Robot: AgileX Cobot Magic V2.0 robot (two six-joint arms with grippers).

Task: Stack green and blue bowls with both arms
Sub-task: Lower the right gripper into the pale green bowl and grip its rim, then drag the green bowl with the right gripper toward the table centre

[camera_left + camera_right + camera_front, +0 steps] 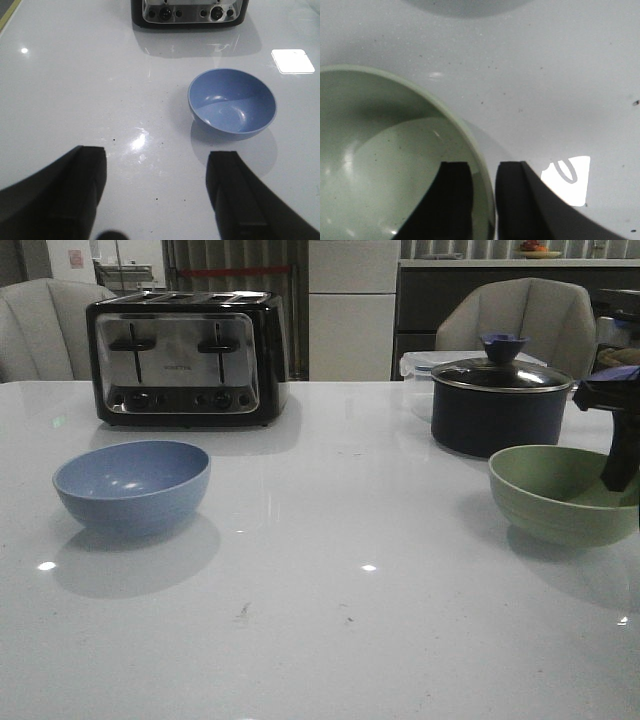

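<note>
A white desk (320, 640) carried a chrome four-slot toaster (185, 358) at the back left and a dark navy lidded saucepan (500, 400) at the back right. The blue bowl (132, 485) sat front left, well apart from the green bowl (560, 492) at the right edge. The right claw (482, 200) straddled the green bowl's rim, one finger inside, one outside, nearly closed on the wall; whether it was already pinching could not be told. The left claw (157, 192) hung wide open above bare desk, near the blue bowl, holding nothing. A good grasp probably needed the rim seated deep between the fingers before lifting level, so the bowl would not tip.
</note>
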